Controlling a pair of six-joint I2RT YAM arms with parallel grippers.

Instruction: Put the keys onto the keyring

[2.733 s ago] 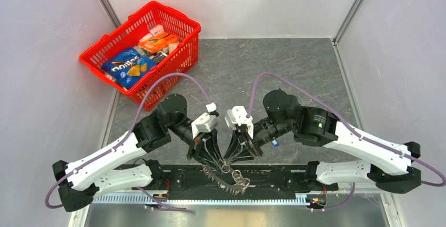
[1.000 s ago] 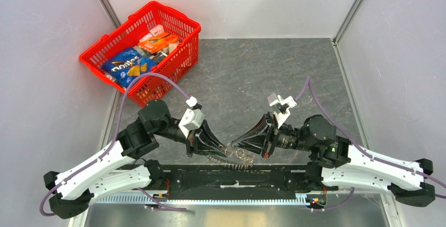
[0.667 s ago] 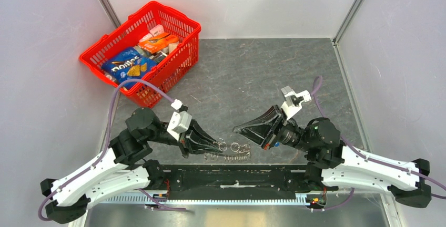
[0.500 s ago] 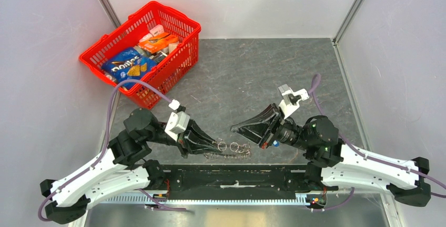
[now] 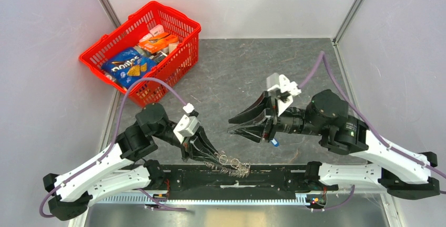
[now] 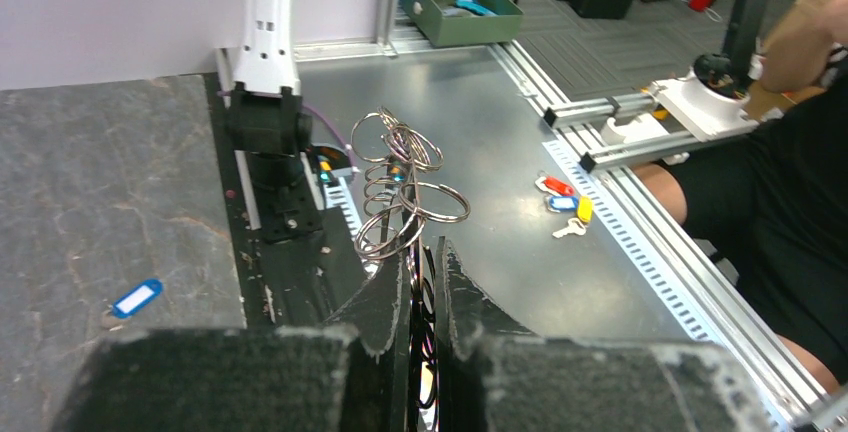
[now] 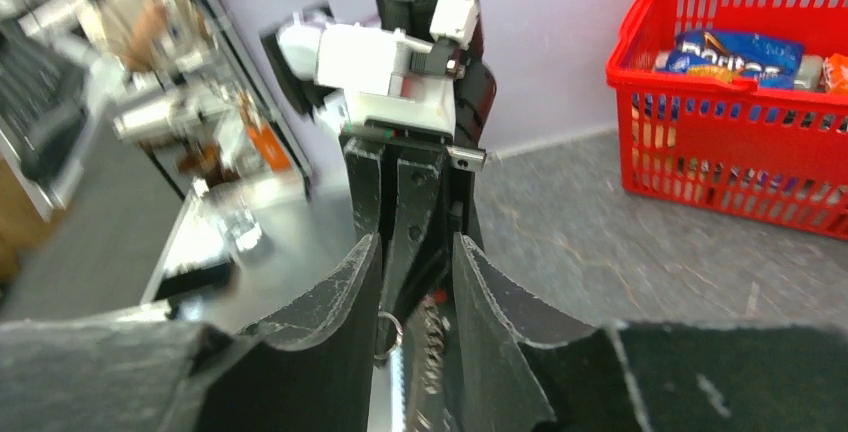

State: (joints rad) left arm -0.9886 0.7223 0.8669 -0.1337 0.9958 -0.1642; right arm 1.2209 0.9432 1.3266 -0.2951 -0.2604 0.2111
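My left gripper (image 5: 214, 156) is shut on a chain of silver split rings, the keyring (image 5: 234, 162), high over the table's near edge. In the left wrist view the rings (image 6: 405, 187) stick up out of the shut gripper (image 6: 423, 248). A silvery wire coil hangs along the rings. My right gripper (image 5: 230, 125) stands open, apart from the rings, above and behind them. Through its gap (image 7: 415, 242) I see one ring (image 7: 388, 332) and the blurred coil (image 7: 432, 340). A small blue-headed key (image 5: 274, 143) lies on the table under the right arm.
A red basket (image 5: 185, 53) of snack packs stands at the back left. The black base rail (image 5: 273, 177) runs along the near edge. Beyond it, loose coloured keys (image 6: 562, 202) lie on the metal bench. Grey walls close both sides.
My right gripper has let go of the rings, opened and drawn back upward. My left gripper still holds the rings and coil over the table's front edge.
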